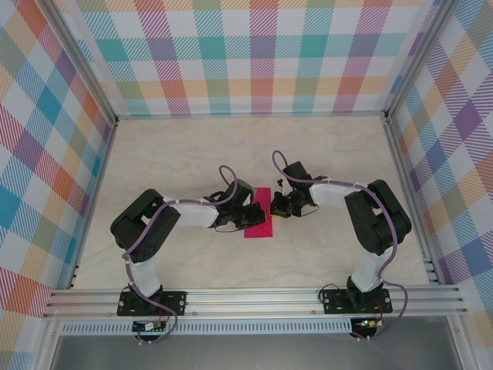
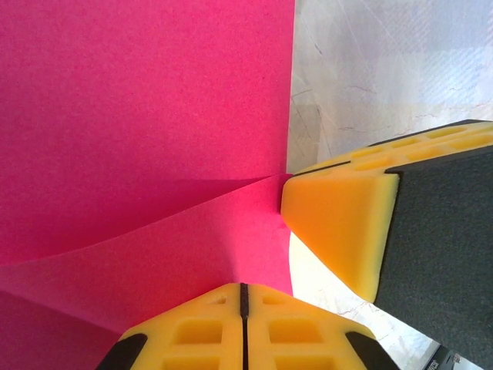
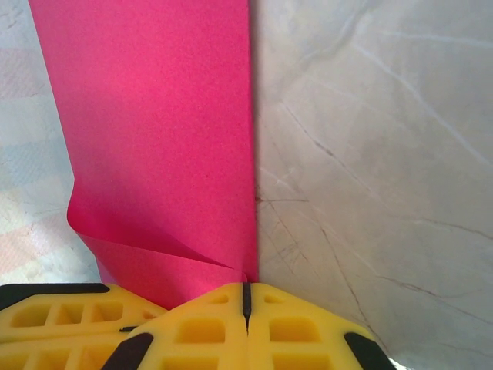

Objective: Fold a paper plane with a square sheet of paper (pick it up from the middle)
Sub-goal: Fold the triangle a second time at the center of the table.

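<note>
Left wrist view first: the left gripper (image 2: pixel 243 312) has its yellow fingers pressed together, seam shut, and the paper (image 2: pixel 146 100) runs in under their tips. Whether a layer is caught between them I cannot tell. A soft crease sweeps from the left across to the sheet's right edge, and the part nearer the fingers bows upward rather than lying flat.

On the other side, the right gripper (image 3: pixel 246 297) is closed the same way, pads together. Its tip sits right at the paper's straight edge, where a curled flap tapers to a point. Seen from the left camera, that tip touches the spot where the crease meets the edge, so my guess is it serves as a pivot, pinning the fold's end while the left side brings the flap over.

Closed fingers make sense for this: a blunt, narrow tip holds thin paper down without tearing it.

From above, the paper lies flat on the table (image 3: pixel 370 154) near its middle, between the two wrists – both arms reaching in from either side. The fold looks only half made; the flap has yet to be flattened.
</note>
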Robot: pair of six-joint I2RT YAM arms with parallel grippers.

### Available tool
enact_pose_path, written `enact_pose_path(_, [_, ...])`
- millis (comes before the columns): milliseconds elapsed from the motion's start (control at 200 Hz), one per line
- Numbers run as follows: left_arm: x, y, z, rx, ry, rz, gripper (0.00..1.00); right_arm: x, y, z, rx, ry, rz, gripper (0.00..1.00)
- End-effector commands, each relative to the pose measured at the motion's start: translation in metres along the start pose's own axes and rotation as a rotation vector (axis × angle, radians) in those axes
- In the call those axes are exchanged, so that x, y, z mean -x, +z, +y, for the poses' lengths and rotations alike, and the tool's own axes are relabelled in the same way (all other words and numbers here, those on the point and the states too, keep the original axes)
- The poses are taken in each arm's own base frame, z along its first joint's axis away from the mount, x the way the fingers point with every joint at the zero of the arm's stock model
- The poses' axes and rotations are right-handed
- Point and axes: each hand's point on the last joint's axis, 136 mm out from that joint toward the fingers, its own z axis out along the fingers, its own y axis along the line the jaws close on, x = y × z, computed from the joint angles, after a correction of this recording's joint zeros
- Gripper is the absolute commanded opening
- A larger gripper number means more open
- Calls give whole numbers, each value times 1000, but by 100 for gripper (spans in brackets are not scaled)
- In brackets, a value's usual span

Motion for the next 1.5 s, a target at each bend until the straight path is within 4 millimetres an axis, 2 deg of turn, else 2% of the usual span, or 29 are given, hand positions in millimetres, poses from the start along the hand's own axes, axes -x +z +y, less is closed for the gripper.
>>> enact_pose_path(0, [8,-3,-5,-12,7,-6,7,-2,0,-3,-18,-10,3,4])
enact_pose_path(175, [3,5,9,27,-15,13,7,-2,2,-3,-16,-8,14,6])
enact_pose_path(390, [1,9,14,52,-24,25,6,-3,1,-3,-22,-3,14,8])
enact_pose_path(585, [-1,9,19,72,-33,32,6,3,-14,3,-29,-7,-32,16])
enact_pose_path(755, [-1,8,20,78,-38,29,6,4,-28,11,-15,-30,-66,16])
enact_pose_path(915, [-2,7,22,82,-42,27,6,-4,-17,18,53,-33,1,10])
enact_pose_path(1170, [-2,1,18,75,-48,17,6,-8,0,21,101,-30,67,9])
enact_pose_path(1370, [-2,-10,1,20,-34,11,6,-10,10,17,95,-24,99,9])
enact_pose_path(1495, [6,-24,-14,-14,-9,-29,7,-11,14,15,95,-24,116,9])
